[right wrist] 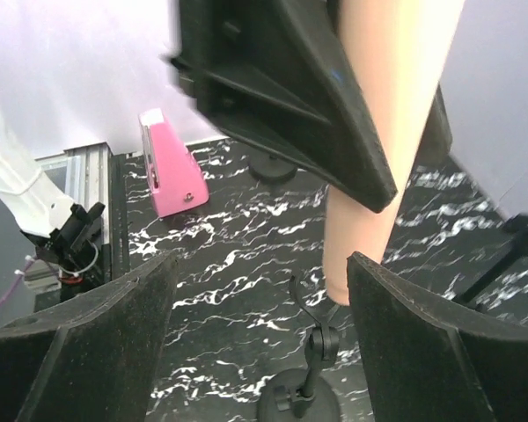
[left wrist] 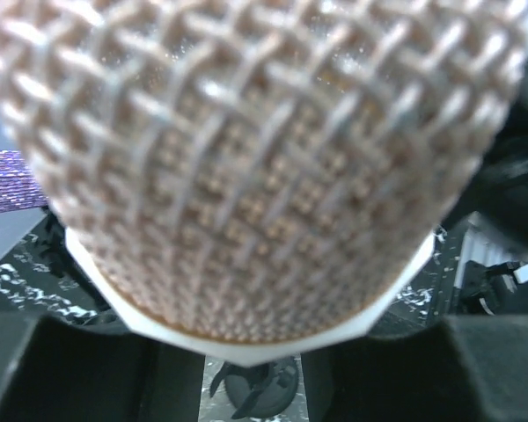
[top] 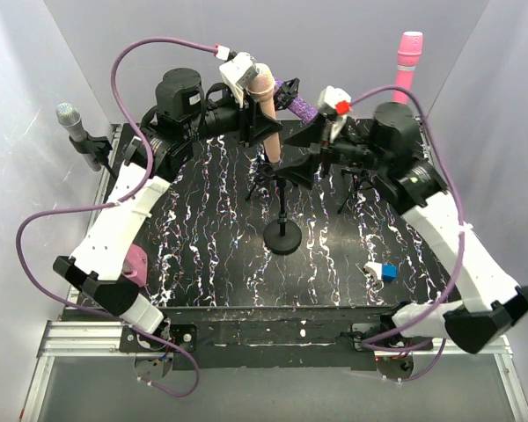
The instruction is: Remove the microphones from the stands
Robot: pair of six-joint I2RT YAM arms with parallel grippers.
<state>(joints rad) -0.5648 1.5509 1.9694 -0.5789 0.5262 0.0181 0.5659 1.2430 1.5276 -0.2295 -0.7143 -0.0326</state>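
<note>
A peach microphone (top: 270,123) hangs upright over the back of the table, with my left gripper (top: 249,104) shut on its upper handle. In the left wrist view its mesh head (left wrist: 246,167) fills the frame above my left gripper (left wrist: 251,374). The handle's lower end (right wrist: 356,255) hangs just above and beside the empty clip (right wrist: 310,312) of the black stand (top: 283,230); I cannot tell whether they touch. My right gripper (right wrist: 260,343) stands open over the stand's round base (right wrist: 299,406), nothing between its fingers. From above, my right gripper (top: 321,156) is just right of the microphone.
A silver microphone (top: 70,119) stands in a holder at the left edge, a pink one (top: 409,53) at the back right, a purple one (top: 299,101) behind the arms. A pink case (top: 136,264) lies left, a blue cube (top: 389,271) right. Small black tripods (top: 356,189) stand behind.
</note>
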